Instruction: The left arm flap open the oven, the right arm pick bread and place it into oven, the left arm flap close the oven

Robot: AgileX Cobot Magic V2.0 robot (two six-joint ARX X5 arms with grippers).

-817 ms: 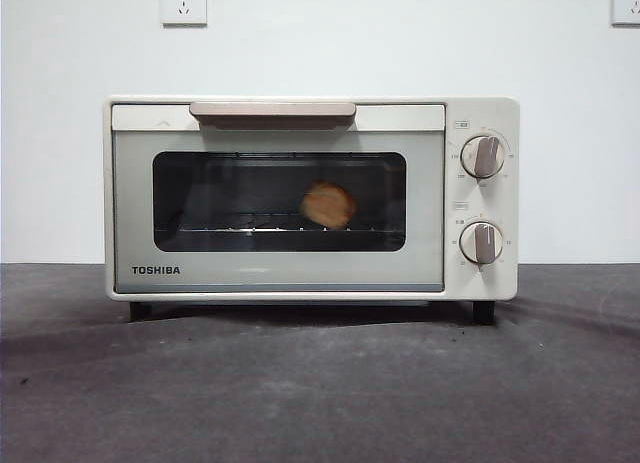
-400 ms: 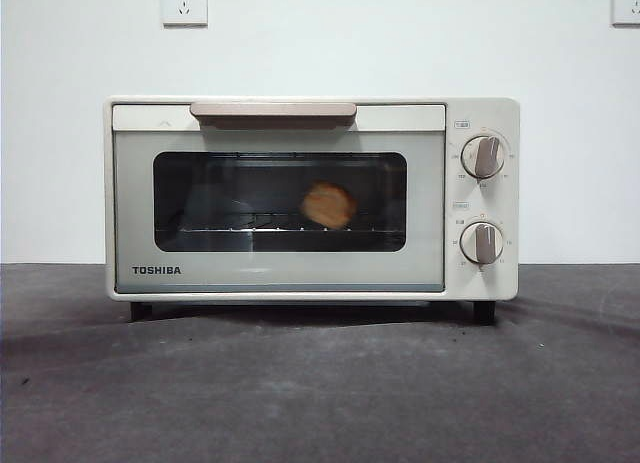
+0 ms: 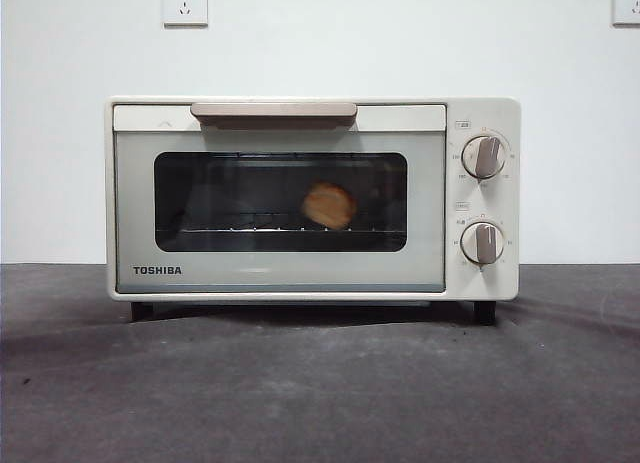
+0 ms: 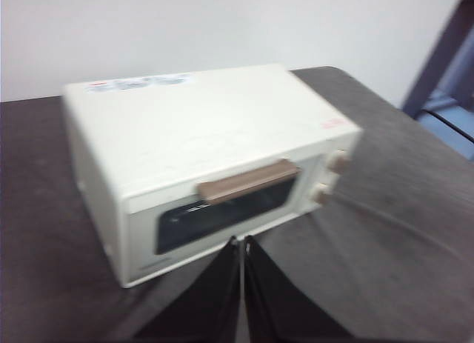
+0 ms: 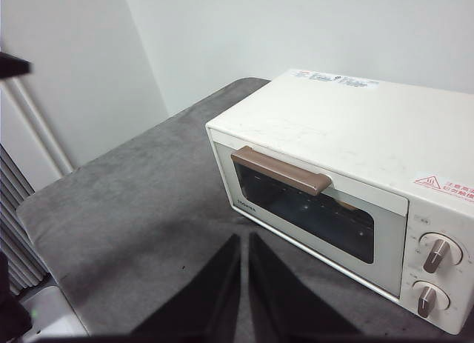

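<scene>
a white wall with two sockets stands behind the dark grey desk point(image 3: 320, 383). on the desk sits the cream toshiba toaster oven point(image 3: 312, 198), door closed, beige handle point(image 3: 273, 111) along its top edge. the bread point(image 3: 329, 205) rests on the wire rack behind the glass. the left pincer point(image 4: 242, 243) and right pincer point(image 5: 245, 239) hang above the desk, clear of the oven, jaws pressed together, empty.
</scene>
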